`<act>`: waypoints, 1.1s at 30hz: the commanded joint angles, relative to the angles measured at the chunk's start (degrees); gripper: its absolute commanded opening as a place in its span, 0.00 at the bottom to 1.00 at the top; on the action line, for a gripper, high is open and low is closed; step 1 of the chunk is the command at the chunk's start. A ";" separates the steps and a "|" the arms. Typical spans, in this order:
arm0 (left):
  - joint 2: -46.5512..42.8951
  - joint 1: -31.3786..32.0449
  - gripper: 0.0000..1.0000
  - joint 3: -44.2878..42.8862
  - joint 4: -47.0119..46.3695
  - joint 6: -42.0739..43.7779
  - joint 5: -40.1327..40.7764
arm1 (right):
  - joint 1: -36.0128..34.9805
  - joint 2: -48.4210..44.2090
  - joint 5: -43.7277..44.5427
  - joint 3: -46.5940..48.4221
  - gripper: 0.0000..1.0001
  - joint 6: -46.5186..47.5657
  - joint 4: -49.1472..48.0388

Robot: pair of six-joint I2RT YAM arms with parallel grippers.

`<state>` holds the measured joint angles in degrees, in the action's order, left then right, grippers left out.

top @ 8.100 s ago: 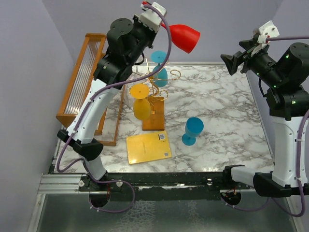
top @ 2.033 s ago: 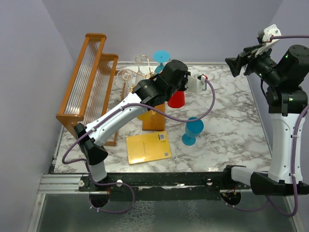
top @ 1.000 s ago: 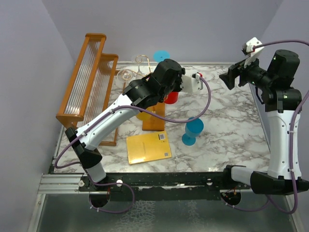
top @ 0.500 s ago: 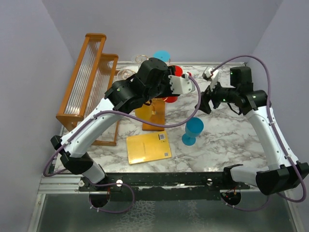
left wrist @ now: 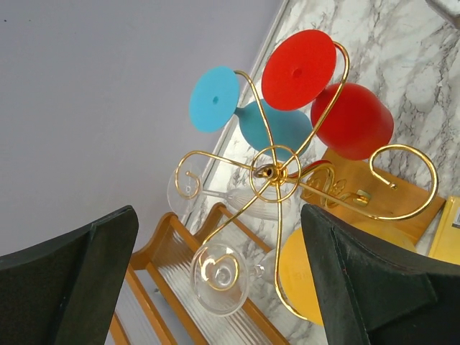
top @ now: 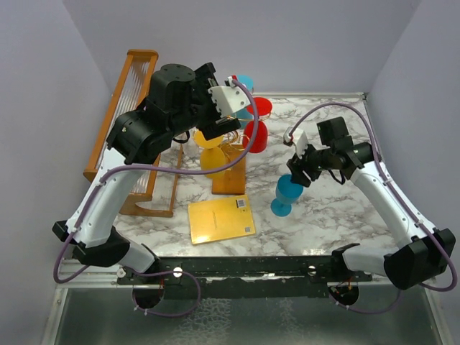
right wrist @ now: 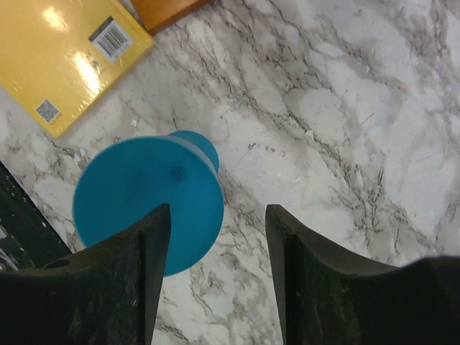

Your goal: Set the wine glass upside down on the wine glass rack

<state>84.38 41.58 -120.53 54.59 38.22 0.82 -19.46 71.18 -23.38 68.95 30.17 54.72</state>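
Left pincer (left wrist: pixel 219 215) gapes empty above wine glass rack (left wrist: pixel 273 172). Right pincer (right wrist: pixel 215 215), jaws apart, hovers over blue wine glass (top: pixel 287 192) on tabletop (top: pixel 338 208), 4 o'clock of rack. I fear an off-centre pinch toppling it.

One red wine glass (left wrist: pixel 352 118), one yellow wine glass (top: pixel 211 161), two blue wine glasses (top: pixel 287 192) and two clear wine glasses (left wrist: pixel 215 277) are counted, six in all. One gold wire rack (left wrist: pixel 273 171), one wooden frame (top: pixel 141 55) and one flat yellow packet (top: pixel 221 219) are seen
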 commanded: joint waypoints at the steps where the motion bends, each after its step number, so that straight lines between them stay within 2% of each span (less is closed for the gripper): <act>1: -1.26 -1.20 0.99 -0.32 0.11 -1.62 -2.25 | -0.82 0.89 4.86 -2.50 0.52 0.96 -0.62; 7: -1.71 -1.81 0.99 0.89 -0.29 -1.46 -1.87 | -1.43 2.06 4.77 -3.94 0.38 0.27 -2.49; 15: -1.25 -1.86 0.99 0.74 -0.94 -1.91 -1.95 | -1.54 3.26 1.12 -3.52 0.02 -0.36 -3.01; 19: -0.97 -2.06 0.99 0.37 -1.80 -2.69 -1.81 | -1.53 2.25 4.86 -2.01 0.01 -1.59 -4.33; 23: -0.71 -2.89 0.99 -0.50 -3.94 -5.47 -2.36 | -0.47 0.15 15.70 -0.29 0.01 -1.20 -9.13; 29: 0.20 -5.17 0.99 -0.84 -7.04 -11.41 -4.56 | 8.92 0.22 21.03 9.04 0.01 0.68 -12.28; 33: 0.73 -6.80 0.99 -1.00 -9.30 -15.80 -5.67 | 12.46 0.24 26.03 14.66 0.01 1.28 -16.37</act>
<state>84.53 36.23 -119.85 49.67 28.84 -2.00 -9.85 73.06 -5.23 77.65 30.28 45.82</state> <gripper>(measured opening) 0.991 0.019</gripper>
